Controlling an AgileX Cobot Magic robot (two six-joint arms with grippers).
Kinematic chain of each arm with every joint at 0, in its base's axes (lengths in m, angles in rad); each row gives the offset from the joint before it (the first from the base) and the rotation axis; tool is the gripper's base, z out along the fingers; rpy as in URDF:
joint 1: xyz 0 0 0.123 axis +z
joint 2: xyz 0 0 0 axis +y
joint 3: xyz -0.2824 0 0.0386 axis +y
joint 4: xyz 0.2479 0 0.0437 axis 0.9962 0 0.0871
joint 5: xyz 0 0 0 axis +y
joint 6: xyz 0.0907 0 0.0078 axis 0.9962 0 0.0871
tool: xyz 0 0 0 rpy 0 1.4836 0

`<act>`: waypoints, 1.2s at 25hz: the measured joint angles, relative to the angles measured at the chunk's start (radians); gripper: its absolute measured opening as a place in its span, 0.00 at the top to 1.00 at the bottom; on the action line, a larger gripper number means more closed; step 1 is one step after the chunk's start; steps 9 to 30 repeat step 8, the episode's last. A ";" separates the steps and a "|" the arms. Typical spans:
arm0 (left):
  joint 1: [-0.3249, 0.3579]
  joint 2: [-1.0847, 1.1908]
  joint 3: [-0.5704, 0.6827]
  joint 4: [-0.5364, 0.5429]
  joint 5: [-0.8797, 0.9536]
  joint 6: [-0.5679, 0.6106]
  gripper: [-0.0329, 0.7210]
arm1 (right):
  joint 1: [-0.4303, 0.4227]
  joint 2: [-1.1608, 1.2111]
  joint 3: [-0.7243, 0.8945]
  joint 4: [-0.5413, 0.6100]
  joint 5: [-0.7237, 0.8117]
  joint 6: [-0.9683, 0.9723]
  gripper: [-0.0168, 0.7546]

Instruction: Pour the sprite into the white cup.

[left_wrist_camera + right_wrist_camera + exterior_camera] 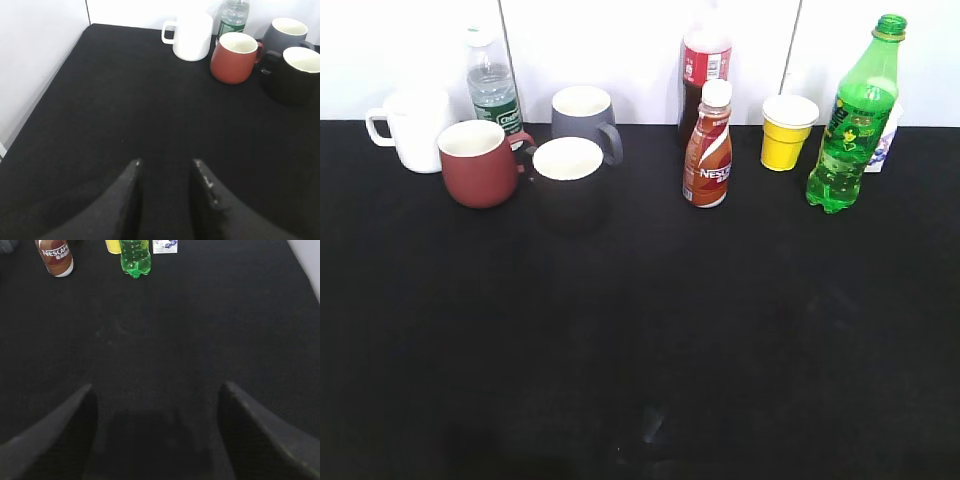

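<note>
The sprite (853, 120), a tall green bottle with a green cap, stands upright at the back right of the black table; its lower part shows in the right wrist view (135, 257). The white cup (412, 128), a plain white mug with its handle to the left, stands at the back left and shows in the left wrist view (191, 36). My left gripper (166, 162) is partly shut and empty, low over the table, well short of the cup. My right gripper (157, 386) is wide open and empty, well short of the sprite. Neither gripper shows in the exterior view.
A red mug (477, 162), a black mug (568, 180), a grey mug (584, 112) and a clear water bottle (491, 85) stand near the white cup. A Nescafe bottle (708, 150), a cola bottle (706, 60), a yellow paper cup (787, 132) and a small carton (165, 246) stand near the sprite.
</note>
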 joint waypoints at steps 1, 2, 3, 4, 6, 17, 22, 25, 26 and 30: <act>0.000 0.000 0.000 0.000 0.000 0.000 0.64 | 0.000 0.000 0.000 0.000 0.000 0.000 0.26; 0.000 0.000 0.000 0.000 0.000 0.000 0.64 | 0.000 0.000 0.001 0.000 0.000 0.001 0.26; 0.000 0.000 0.000 0.000 0.000 0.000 0.64 | 0.000 0.000 0.001 0.000 0.000 0.001 0.26; 0.000 0.000 0.000 0.000 0.000 0.000 0.64 | 0.000 0.000 0.001 0.000 0.000 0.001 0.26; 0.000 0.000 0.000 0.000 0.000 0.001 0.64 | 0.000 0.000 0.001 0.000 0.000 0.001 0.26; 0.000 0.000 0.000 0.000 0.000 0.001 0.64 | 0.000 0.000 0.001 0.000 0.000 0.001 0.26; 0.000 0.000 0.000 0.000 0.000 0.001 0.64 | 0.000 0.000 0.001 0.000 0.000 0.001 0.26; 0.000 0.000 0.000 0.000 0.000 0.001 0.64 | 0.000 0.000 0.001 0.000 0.000 0.001 0.26; 0.000 0.000 0.000 0.000 0.000 0.001 0.64 | 0.000 0.000 0.001 0.000 0.000 0.001 0.26; 0.000 0.000 0.000 0.000 0.000 0.001 0.64 | 0.000 0.000 0.001 0.000 0.000 0.001 0.26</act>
